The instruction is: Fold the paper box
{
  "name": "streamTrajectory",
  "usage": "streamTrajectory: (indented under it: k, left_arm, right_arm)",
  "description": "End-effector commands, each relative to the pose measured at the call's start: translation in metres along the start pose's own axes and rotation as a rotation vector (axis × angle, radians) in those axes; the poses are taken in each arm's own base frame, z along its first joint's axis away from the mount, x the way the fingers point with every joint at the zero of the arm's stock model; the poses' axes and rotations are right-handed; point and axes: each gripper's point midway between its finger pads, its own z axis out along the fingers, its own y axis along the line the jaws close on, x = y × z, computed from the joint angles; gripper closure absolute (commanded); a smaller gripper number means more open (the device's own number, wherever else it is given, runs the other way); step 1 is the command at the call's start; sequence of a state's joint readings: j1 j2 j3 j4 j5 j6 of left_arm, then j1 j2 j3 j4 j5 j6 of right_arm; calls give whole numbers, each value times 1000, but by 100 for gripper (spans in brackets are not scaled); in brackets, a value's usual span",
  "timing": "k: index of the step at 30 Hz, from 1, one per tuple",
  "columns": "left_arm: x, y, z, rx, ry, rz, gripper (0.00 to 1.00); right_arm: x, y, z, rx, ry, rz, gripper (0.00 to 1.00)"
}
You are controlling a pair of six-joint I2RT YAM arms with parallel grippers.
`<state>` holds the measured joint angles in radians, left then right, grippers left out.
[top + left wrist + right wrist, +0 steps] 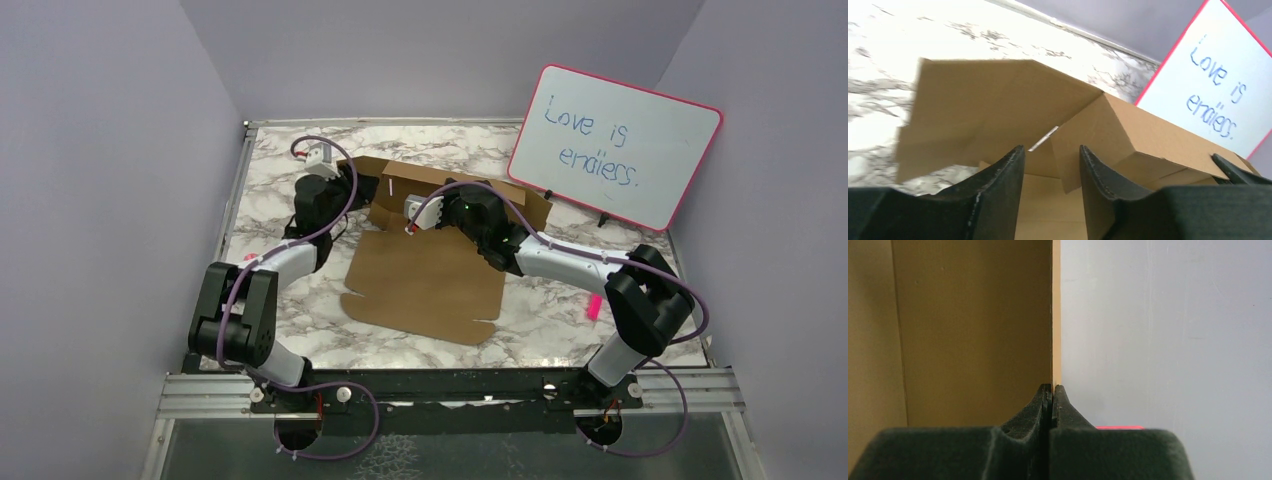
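1. Worktop (560, 330): marbled, and both your arms reach over it.
2. Paper box (430, 275): brown, mid-worktop, front panel flat, rear wall raised.
3. Whiteboard (615, 145): leans behind the box, to your right.
4. Right end effector (1052, 387): pinched onto the box's upright edge.
5. Left end effector (1050, 152): jaws partly apart at the box's left flap.

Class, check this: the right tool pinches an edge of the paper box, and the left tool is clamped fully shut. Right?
No. The left wrist view shows the left tool with its jaws standing apart, not shut. The right tool does pinch an edge of the paper box.
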<state>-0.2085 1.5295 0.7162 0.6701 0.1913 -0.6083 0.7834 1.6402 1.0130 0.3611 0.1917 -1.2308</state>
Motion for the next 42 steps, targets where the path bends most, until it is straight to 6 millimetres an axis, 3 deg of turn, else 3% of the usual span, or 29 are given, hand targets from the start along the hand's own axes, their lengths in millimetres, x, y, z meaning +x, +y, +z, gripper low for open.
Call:
streamTrajectory:
  k: [1,8,15,20,25,35,42]
  left_arm:
    - [-34,7,-8,-20,-24,81,50]
    - [-68,23,-18,-63,60,206,38]
    - [-84,43,-30,-28,117,355,31]
    - [-86,56,-34,88,140,421,29]
    - [-80,53,-34,260,151,492,31]
    - [-73,59,-12,380,179,571,43]
    - [-68,63,-3,415,205,570,77]
  right_arm:
    - [-7,44,0,-171,-47,20,99]
    - [-8,42,-3,-174,-51,22,99]
    - [-6,44,-4,-173,-41,17,99]
    - [-7,42,-4,-169,-49,19,99]
    - [-8,41,-4,-168,-57,23,99]
    - [-12,41,-3,-172,-73,28,99]
    - [-12,39,-5,-171,-75,28,99]
